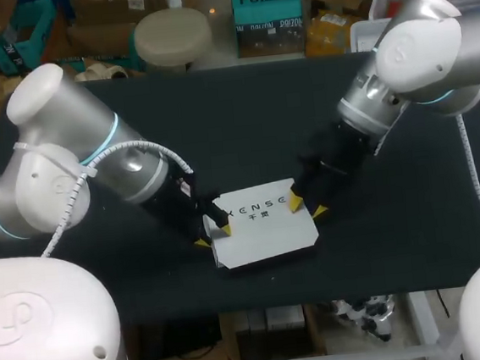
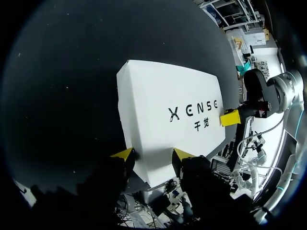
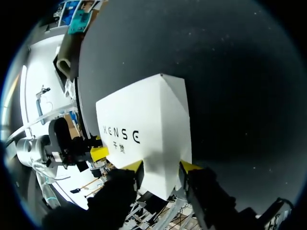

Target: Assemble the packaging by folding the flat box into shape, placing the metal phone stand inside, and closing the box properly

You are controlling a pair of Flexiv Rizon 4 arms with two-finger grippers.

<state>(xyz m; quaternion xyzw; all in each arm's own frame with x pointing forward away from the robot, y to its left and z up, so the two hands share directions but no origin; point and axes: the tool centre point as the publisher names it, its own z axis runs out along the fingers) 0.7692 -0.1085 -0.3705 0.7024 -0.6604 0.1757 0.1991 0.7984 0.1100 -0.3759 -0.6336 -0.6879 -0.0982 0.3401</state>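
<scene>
Near the front edge of the black table (image 1: 244, 128), the white rectangular cardboard box (image 1: 262, 229) lies formed, the left gripper (image 1: 214, 236) and right gripper (image 1: 307, 207) each clamping an opposite end: closing step, seemingly near complete (stand unseen, presumably inside), next requiring seams pressed flush before release.

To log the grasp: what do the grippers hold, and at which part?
The white box: left gripper pinches one end, right gripper the opposite end.

Smooth matt cardboard box (image 1: 262, 227), matt black table (image 1: 243, 120).
</scene>
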